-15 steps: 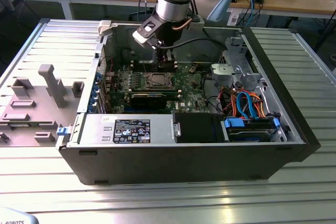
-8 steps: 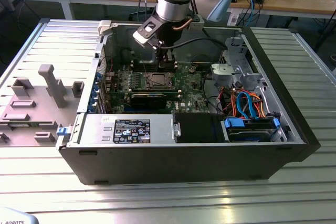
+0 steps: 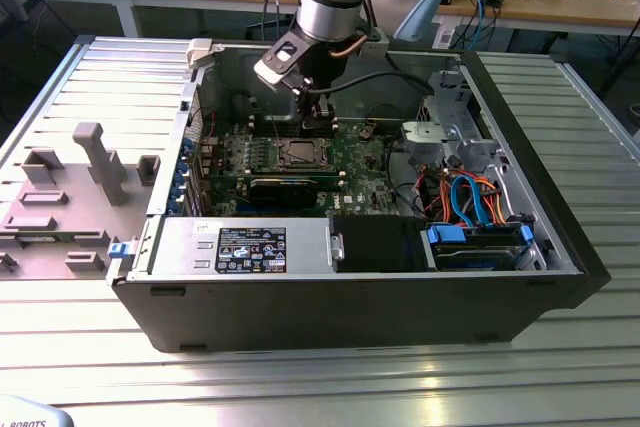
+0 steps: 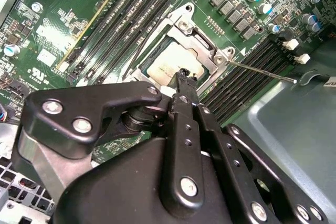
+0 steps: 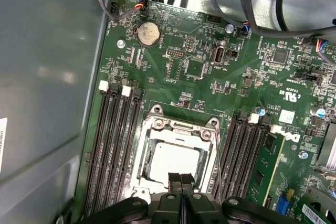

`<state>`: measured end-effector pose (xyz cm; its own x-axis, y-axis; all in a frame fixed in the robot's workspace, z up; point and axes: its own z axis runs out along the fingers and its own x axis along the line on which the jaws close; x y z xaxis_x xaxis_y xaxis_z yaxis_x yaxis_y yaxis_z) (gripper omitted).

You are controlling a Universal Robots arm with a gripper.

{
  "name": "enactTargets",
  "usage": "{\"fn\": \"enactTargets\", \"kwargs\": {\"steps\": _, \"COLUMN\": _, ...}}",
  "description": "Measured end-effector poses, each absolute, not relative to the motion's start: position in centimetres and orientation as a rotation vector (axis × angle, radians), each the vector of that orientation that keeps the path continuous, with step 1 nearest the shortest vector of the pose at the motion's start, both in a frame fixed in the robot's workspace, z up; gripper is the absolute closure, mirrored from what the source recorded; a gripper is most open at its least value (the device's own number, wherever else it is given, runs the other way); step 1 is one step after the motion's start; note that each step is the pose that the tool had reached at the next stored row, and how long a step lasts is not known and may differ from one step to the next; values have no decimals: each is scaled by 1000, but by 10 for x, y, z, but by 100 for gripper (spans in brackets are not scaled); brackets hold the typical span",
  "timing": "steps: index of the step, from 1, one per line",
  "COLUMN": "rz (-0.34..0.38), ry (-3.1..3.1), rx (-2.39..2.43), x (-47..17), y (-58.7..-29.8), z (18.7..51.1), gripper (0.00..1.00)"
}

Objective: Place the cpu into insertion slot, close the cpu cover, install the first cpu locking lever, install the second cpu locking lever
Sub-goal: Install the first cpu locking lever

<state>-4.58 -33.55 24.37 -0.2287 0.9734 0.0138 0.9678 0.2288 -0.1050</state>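
Observation:
The cpu (image 5: 176, 162) lies in the insertion slot (image 3: 300, 154) on the green board, its silvery top showing through the window of the cpu cover (image 5: 181, 128). The cover lies flat over the socket. My gripper (image 5: 180, 178) is shut with nothing between its fingers, and its tips hang just over one edge of the cpu (image 4: 167, 67) and cover (image 4: 202, 52). In the exterior view the gripper (image 3: 318, 123) hangs right above the socket, inside the open computer case. A thin locking lever (image 4: 262, 72) sticks out from a corner of the socket across the memory slots.
Black memory slots (image 5: 113, 145) flank the socket on both sides. Cables (image 3: 470, 197) and a drive cage (image 3: 450, 132) fill the exterior view's right of the case. A power supply (image 3: 245, 247) sits along the front. The case wall (image 5: 47, 77) stands close beside the board.

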Motion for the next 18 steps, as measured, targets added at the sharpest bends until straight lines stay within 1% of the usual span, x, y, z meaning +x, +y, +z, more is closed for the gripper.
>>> {"fn": "enactTargets", "kwargs": {"steps": 18, "rz": 116, "ry": -2452, "rx": -1839, "x": -46, "y": -335, "z": 244, "gripper": 89}}
